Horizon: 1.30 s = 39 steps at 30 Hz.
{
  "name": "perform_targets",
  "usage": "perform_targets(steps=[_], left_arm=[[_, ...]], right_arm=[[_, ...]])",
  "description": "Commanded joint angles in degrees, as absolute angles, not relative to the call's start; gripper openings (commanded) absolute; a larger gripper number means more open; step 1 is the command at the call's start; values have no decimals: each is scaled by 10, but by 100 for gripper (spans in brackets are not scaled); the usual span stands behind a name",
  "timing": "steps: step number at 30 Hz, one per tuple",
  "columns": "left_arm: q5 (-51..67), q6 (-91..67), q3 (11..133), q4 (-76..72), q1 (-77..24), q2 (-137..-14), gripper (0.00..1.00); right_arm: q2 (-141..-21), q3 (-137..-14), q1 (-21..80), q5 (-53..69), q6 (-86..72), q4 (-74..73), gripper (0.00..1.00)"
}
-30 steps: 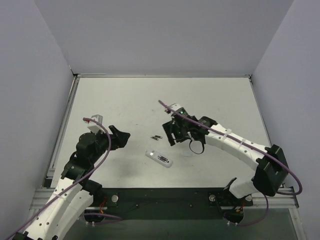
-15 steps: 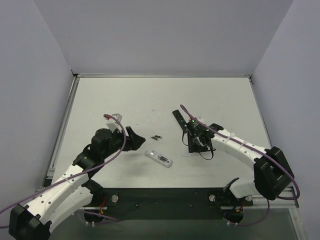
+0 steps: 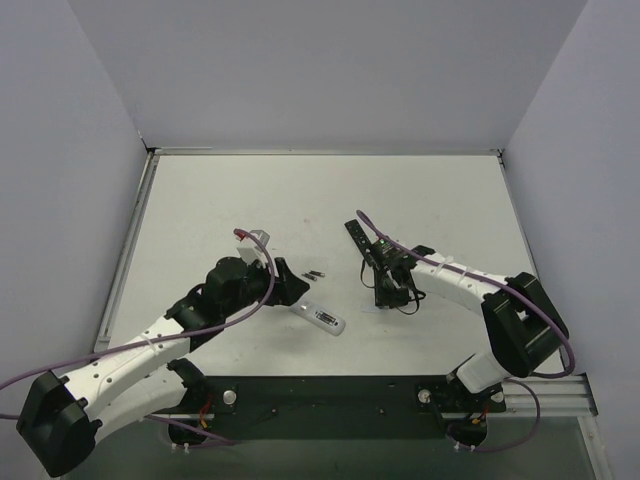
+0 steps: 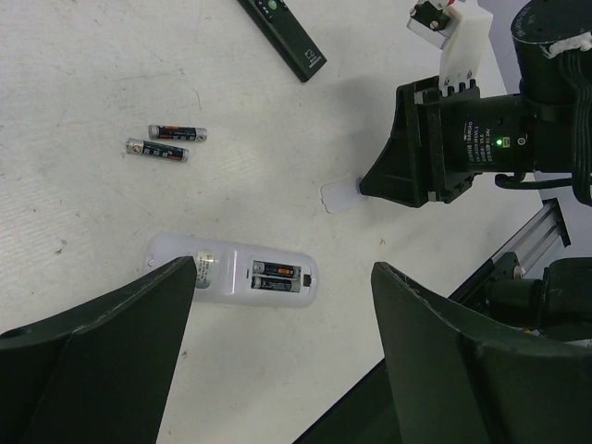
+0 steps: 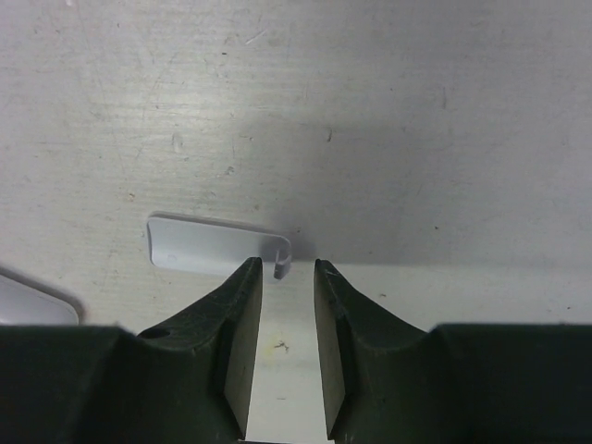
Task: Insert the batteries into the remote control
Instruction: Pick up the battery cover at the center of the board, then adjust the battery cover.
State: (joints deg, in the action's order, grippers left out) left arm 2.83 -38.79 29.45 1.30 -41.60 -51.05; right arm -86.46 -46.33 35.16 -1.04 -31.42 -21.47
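The white remote control [image 4: 231,275] lies back up, its compartment open with two batteries [image 4: 275,277] inside; it also shows in the top view [image 3: 318,317]. Two loose batteries [image 4: 166,141] lie side by side beyond it, seen in the top view too [image 3: 315,274]. My left gripper [image 4: 282,370] is wide open and empty, hovering above the remote [image 3: 293,285]. The white battery cover [image 5: 208,247] lies flat on the table. My right gripper [image 5: 287,275] points down at it, jaws narrowly apart around the cover's clip end, near the table [image 3: 384,297].
A slim black remote [image 3: 356,240] lies just behind my right gripper, also in the left wrist view [image 4: 282,32]. The white remote's corner [image 5: 28,305] is left of the cover. The table's front edge and black rail [image 3: 330,390] run near the arm bases.
My left arm has swung right to above the white remote. My right gripper has moved right and down off the black remote, onto the battery cover.
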Motion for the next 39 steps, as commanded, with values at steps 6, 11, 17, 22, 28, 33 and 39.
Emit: perform_targets(steps=[6,11,17,22,28,33,39], left_arm=[[18,-396,327,-36,-436,-537,87],[23,-398,331,-44,-441,-555,87],[39,-405,337,-69,-446,-583,87],[62,-412,347,-103,-454,-615,87],[100,-415,381,-150,-471,-672,87],[127,-411,419,-164,-485,-716,86],[166,-406,448,-154,-497,-751,70]], right_arm=[[-886,-447,345,-5,-319,-205,18],[-882,-446,344,-4,-314,-200,6],[-825,-438,344,-5,-291,-185,0],[-752,-439,347,-5,-265,-175,0],[-651,-437,376,-4,-226,-144,0],[-607,-435,430,-17,-198,-123,0],[-578,-422,454,-26,-190,-97,0]])
